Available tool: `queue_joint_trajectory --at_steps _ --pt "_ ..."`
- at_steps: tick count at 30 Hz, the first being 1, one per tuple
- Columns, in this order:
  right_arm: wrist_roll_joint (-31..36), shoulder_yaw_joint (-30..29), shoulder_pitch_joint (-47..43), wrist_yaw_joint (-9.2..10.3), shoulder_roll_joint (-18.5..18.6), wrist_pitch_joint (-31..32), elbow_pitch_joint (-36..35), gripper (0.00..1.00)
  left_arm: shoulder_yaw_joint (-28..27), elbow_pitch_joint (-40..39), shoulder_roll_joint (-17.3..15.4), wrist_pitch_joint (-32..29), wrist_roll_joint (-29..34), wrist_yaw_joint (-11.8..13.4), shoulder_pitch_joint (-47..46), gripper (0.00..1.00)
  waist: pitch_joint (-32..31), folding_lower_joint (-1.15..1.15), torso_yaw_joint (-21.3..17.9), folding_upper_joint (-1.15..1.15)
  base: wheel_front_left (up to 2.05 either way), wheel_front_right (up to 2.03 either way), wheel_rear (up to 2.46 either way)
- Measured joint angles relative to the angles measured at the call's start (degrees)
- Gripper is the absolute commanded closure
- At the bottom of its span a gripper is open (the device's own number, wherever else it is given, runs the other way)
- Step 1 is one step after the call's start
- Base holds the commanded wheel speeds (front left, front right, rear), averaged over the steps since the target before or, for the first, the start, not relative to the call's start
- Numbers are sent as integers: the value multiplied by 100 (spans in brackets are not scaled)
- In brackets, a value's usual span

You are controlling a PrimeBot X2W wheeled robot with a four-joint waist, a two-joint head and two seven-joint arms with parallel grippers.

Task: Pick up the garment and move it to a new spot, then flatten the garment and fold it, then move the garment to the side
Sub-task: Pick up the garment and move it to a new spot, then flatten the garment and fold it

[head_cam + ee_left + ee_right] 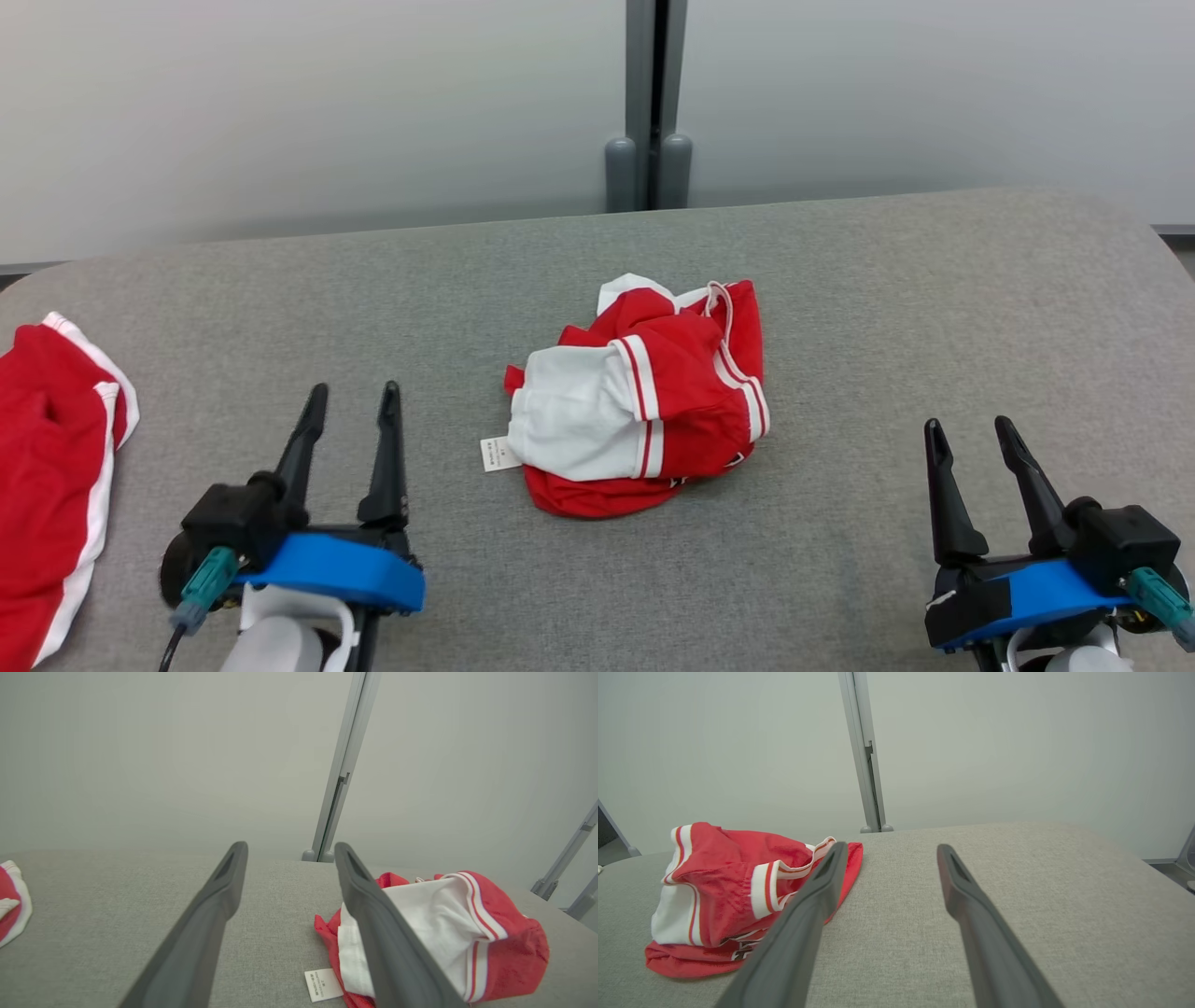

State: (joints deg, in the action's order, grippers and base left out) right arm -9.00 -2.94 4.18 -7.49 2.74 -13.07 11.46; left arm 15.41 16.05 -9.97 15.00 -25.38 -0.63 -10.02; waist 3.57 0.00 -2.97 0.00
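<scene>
A crumpled red and white garment (644,401) lies in a heap at the middle of the grey table (840,299), a small white tag sticking out at its left. In the left wrist view the garment (448,938) sits to the right, partly behind one finger. In the right wrist view the garment (733,891) lies to the left. My left gripper (353,401) is open near the front left, apart from the heap. My right gripper (971,434) stands open at the front right, also apart from it. Both hold nothing.
A second red garment with white trim (51,467) lies flat at the table's left edge. A grey post (649,103) rises against the pale wall behind the table. Bare grey cloth surface spreads to the right of the heap and along the back.
</scene>
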Motion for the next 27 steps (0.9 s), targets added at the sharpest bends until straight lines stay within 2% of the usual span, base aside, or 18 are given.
queue_joint_trajectory --at_steps 13,27 --pt "88 -81 -114 0 -1 268 1 0 -611 3 -189 1 583 126 577 0 -52 0 210 0 0 0 0" --pt "-16 -42 -201 0 -1 349 14 0 -588 379 -201 1 723 110 600 0 -59 0 261 0 0 0 0"
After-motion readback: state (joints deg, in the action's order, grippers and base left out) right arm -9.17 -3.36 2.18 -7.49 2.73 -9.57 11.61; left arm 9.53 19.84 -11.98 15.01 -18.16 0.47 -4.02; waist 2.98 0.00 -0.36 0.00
